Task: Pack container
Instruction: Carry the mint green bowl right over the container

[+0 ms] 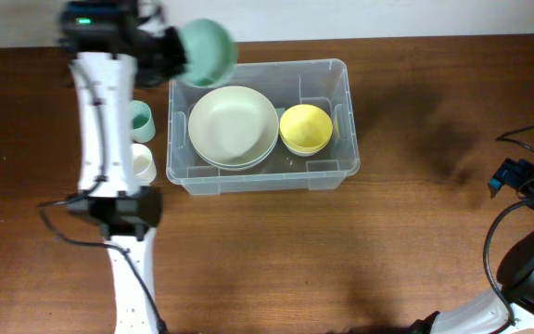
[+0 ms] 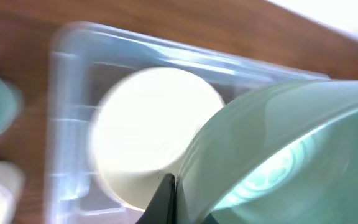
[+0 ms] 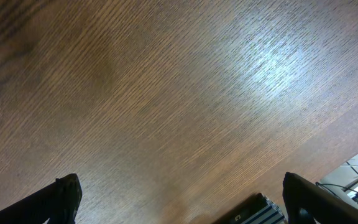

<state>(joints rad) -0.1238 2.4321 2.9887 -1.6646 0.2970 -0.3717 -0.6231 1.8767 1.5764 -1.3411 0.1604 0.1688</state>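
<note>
The clear plastic container (image 1: 346, 111) stands mid-table with a large cream bowl (image 1: 233, 125) and a yellow bowl (image 1: 306, 128) inside. A pale green bowl (image 1: 208, 51) hangs tilted over its back left corner, with my left gripper (image 1: 172, 56) shut on the rim. The left wrist view is blurred. There the green bowl (image 2: 291, 143) fills the right side, pinched by the left gripper (image 2: 176, 186). Below it lie the container (image 2: 64, 118) and the cream bowl (image 2: 148, 124). My right gripper (image 3: 182, 199) stands open over bare wood, far right of the container.
A teal cup (image 1: 141, 116) and a white cup (image 1: 143, 162) stand just left of the container, beside my left arm. The right arm and its cables (image 1: 527, 186) sit at the table's right edge. A pale wall runs along the back edge.
</note>
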